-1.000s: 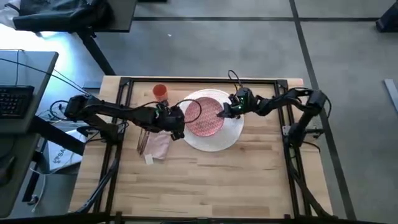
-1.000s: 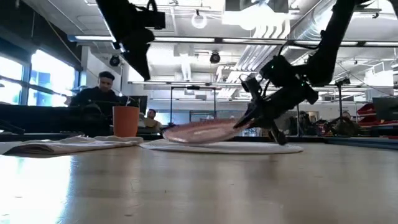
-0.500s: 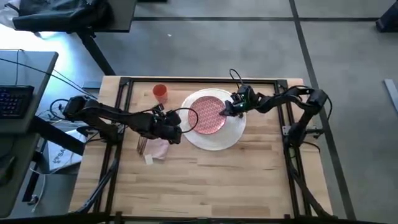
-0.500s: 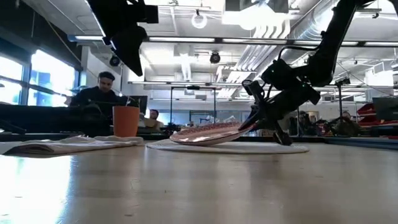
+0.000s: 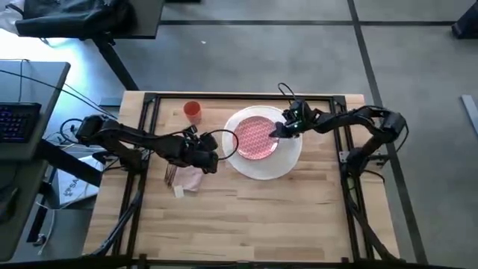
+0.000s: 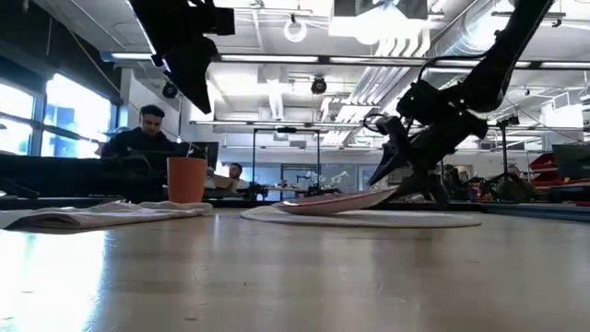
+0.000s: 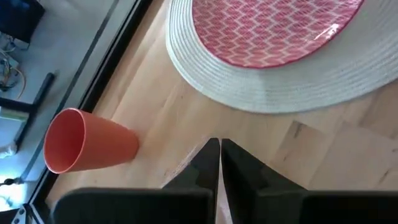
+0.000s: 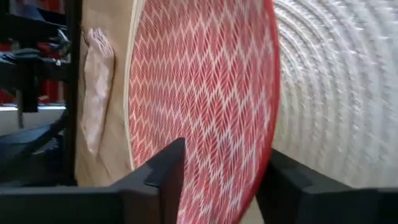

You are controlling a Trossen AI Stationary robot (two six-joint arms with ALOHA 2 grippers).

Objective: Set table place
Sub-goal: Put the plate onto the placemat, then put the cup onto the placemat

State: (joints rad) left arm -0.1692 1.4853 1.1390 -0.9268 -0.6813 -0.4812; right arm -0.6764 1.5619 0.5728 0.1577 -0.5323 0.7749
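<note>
Sliding rightward, red-patterned plate [image 5: 257, 137] and white round plate [image 5: 278, 165] shifted along the counter [image 5: 246, 224]. Left claw [image 5: 211, 159] hung pinched shut and empty above the napkin [image 5: 188, 175]; right claw [image 5: 281, 131] gripped the red plate's rim, apparently centring it.

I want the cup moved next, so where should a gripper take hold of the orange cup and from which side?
Grip the cup across its side wall, a little below the rim. It stands upright and open-topped near the table's far left corner, apart from the plates, so come down from above or level from the left gripper's side. The wall widens upward, so a high grip should resist slipping.
</note>
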